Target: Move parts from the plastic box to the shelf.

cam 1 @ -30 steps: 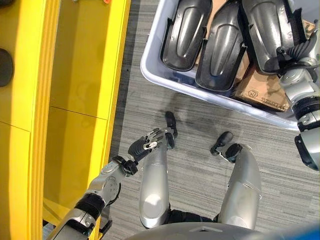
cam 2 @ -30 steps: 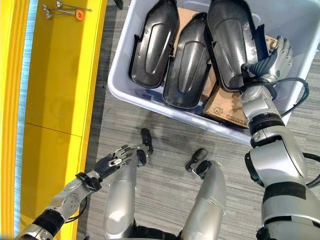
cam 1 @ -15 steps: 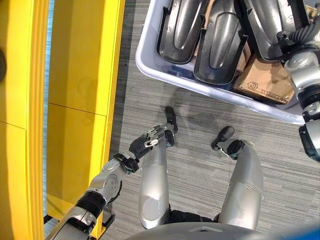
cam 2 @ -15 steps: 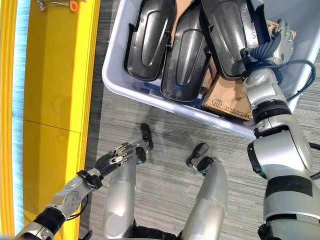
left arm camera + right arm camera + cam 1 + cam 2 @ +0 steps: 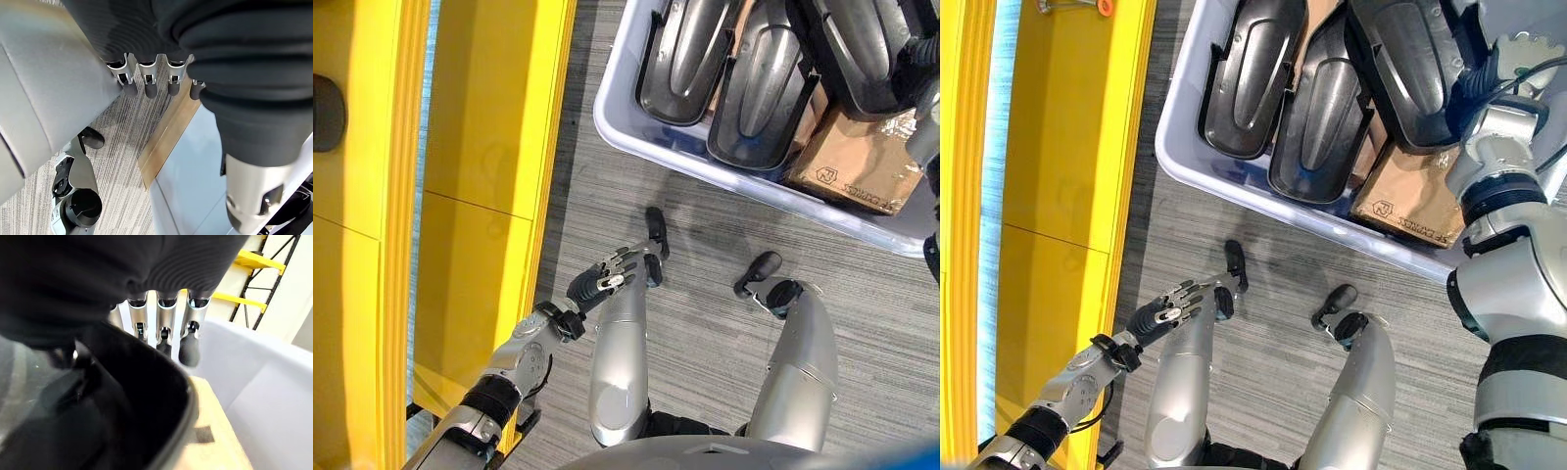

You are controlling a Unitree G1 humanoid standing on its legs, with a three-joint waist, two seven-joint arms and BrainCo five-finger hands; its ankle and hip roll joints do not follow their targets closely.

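Parts [image 5: 1317, 117], three dark moulded shells, lie side by side in the plastic box [image 5: 1185, 162] on the floor, the rightmost one [image 5: 1410, 59] partly over a cardboard piece [image 5: 1415, 201] at the box's right end. Your right robot hand [image 5: 166, 328] is in the box at that rightmost shell; in its wrist view the fingers [image 5: 190, 350] hang down just past the shell's rim, loosely bent, and you cannot tell from these views whether they grip the rim or merely rest against it. Your left robot hand [image 5: 1170, 308] hovers low by the yellow shelf [image 5: 1067, 166], fingers relaxed and holding nothing. The step in hand looks like the grasp on that shell. Before you lift, hook the fingers under the rim with the thumb on the outer face, since the smooth curved shell will probably slip in a shallow pinch. Raise it straight up so it clears its neighbour and the box wall, then bring the left robot hand in to steady the long piece on the way to the shelf.
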